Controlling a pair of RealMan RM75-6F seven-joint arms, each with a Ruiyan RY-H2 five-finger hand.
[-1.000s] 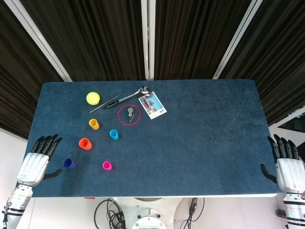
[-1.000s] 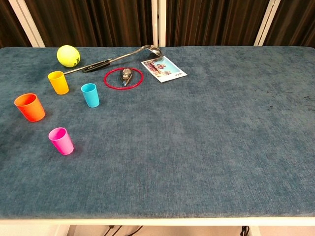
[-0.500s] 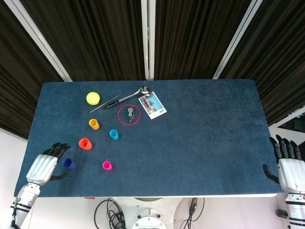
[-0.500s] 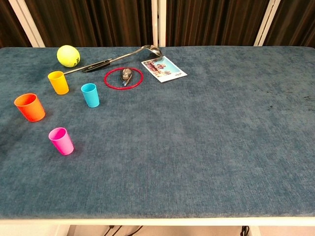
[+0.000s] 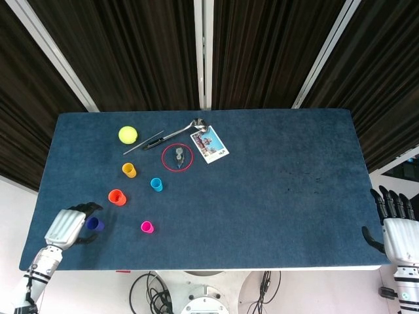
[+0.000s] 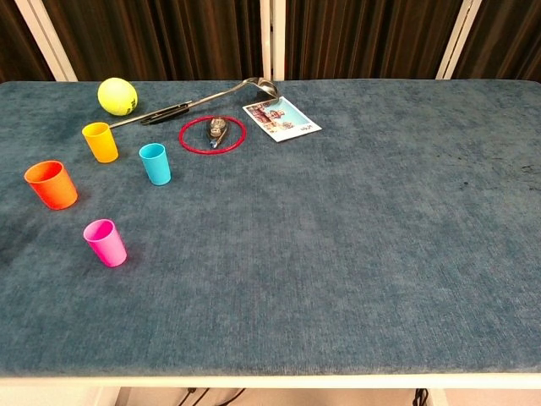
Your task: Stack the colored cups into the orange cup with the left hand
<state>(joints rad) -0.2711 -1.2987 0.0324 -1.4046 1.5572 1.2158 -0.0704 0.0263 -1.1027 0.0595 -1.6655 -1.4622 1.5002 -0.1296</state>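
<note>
On the blue table (image 5: 275, 196), near its left edge, stand our cups: orange cup (image 5: 116, 197), yellow cup (image 5: 129, 170), cyan cup (image 5: 156, 184), pink cup (image 5: 147, 227) and the dark blue cup (image 5: 95, 224) closest to the front-left corner. Our left hand (image 5: 67, 226) sits at that blue one, fingers curled towards it; whether they grip it we cannot tell. We judge these cups light, stiff and smooth-walled, easily tipped, best taken around the wall below the rim. Our right hand (image 5: 397, 232) rests off the right edge, fingers extended, holding nothing.
</note>
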